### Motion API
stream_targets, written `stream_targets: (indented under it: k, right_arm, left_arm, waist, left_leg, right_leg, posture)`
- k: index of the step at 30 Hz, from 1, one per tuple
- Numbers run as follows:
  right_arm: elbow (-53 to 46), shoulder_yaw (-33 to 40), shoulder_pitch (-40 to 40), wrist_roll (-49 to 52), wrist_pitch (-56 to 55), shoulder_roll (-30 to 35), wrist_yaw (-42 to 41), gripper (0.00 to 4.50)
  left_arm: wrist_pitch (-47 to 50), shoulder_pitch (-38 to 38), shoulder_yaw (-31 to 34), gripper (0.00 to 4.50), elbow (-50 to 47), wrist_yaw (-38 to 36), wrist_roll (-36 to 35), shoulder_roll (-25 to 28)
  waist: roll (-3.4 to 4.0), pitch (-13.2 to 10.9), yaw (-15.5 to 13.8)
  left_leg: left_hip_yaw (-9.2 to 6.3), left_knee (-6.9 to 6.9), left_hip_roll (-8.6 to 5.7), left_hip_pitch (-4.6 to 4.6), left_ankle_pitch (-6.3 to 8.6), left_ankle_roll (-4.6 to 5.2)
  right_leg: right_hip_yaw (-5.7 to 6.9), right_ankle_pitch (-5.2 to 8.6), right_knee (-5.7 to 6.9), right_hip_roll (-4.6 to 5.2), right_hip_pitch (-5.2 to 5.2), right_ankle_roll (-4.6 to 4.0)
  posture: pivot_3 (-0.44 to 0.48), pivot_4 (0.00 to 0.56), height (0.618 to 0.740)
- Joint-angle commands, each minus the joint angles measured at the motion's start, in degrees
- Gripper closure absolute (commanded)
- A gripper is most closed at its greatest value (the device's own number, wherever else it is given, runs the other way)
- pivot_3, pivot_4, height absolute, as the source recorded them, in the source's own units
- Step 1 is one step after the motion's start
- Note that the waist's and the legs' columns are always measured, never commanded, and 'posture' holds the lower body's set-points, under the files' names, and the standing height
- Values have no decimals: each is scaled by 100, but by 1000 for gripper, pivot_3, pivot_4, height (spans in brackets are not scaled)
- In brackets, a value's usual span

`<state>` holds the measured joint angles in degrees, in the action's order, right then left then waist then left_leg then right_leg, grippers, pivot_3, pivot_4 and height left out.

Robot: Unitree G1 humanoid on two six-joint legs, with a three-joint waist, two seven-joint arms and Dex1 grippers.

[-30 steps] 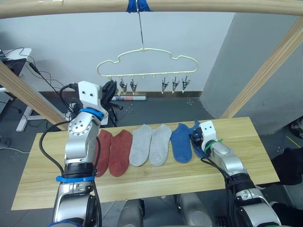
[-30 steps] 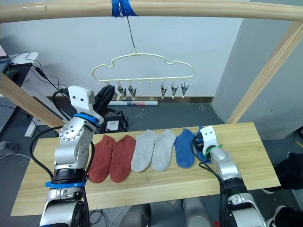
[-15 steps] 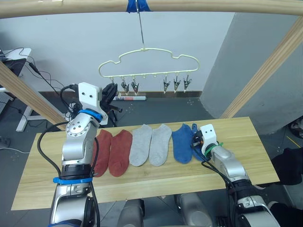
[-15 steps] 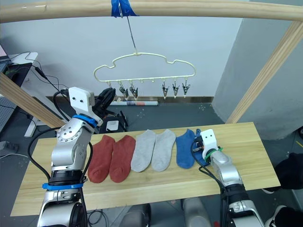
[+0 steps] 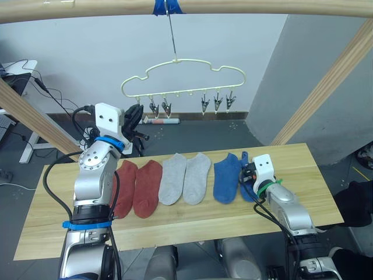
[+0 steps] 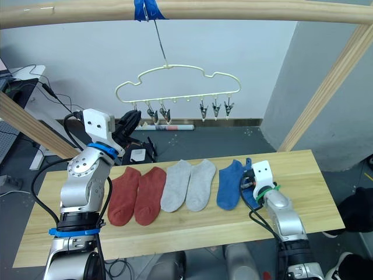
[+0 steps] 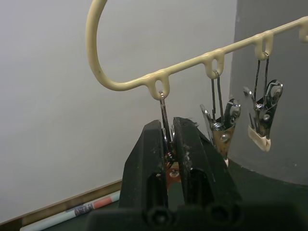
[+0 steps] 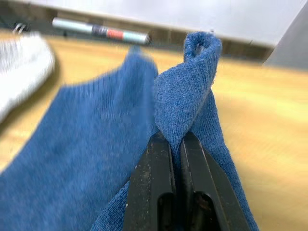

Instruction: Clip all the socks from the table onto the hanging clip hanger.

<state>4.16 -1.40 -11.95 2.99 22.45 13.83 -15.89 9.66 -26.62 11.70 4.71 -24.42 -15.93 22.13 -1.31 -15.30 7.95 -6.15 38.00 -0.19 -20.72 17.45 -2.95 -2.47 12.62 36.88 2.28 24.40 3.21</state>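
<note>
Royal blue fabric of the rightmost sock, low and right of centre on the counter, is pinched in the right hand while the left hand squeezes the hanger's end clip; next comes lifting that sock to the clip.

Part of the far-right blue sock sits behind our right pincer, but the right wrist view shows it clearly. The leftmost clip is mostly buried between the left pincer fingers. The table's near-left corner is in view to the left of our left arm. The hanger is cut off at 3 o'clock in the left wrist view.
</note>
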Motion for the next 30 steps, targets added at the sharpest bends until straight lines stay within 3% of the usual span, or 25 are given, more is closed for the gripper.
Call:
stream_targets:
  k: [1, 6, 15, 24, 30]
  right_arm:
    - [-483, 29, 105, -376, -357, 246, 233, 4493]
    - [-1007, -172, 212, -402, -558, 419, -73, 4493]
    - [-2041, -1657, -384, -715, -679, 683, -1299, 4493]
    - [-1018, -2460, -1859, -1646, -1381, 318, -1287, 4493]
    - [-411, -2679, -2237, -2112, -1722, -74, -1037, 4493]
  left_arm:
    - [-19, 25, 118, 4500, -273, -28, -93, 101]
    - [36, 38, 125, 4500, -309, -71, -158, 128]
    - [1198, 214, 131, 4500, -1183, -541, -1019, 376]
    - [2809, 14, 327, 4500, -1956, -424, -2248, 430]
    - [3123, 8, 366, 4500, -2104, -320, -2482, 447]
  waist:
    - [0, 0, 0]
    - [0, -1, 3]
    - [-2, -81, 10]
    - [-24, -172, -23]
    - [-25, -172, -19]
  left_leg:
    - [0, 0, 0, -1, 0, 0]
    - [1, -2, 0, -2, 0, 0]
    - [1, 1, 3, 0, 0, -1]
    - [-5, 3, 1, -25, -1, -2]
    - [-3, 3, -3, -112, -17, -32]
  right_leg:
    - [0, 0, 0, 0, 0, 0]
    - [0, 0, -3, 0, 1, 0]
    - [-1, 16, 0, -3, 2, 26]
    - [3, -2, 3, 1, 30, -3]
    - [4, -6, 13, 12, 124, -9]
  posture:
    - [-185, 274, 740]
    - [-188, 273, 740]
    - [-189, 292, 740]
    - [-175, 313, 740]
    - [-180, 311, 740]
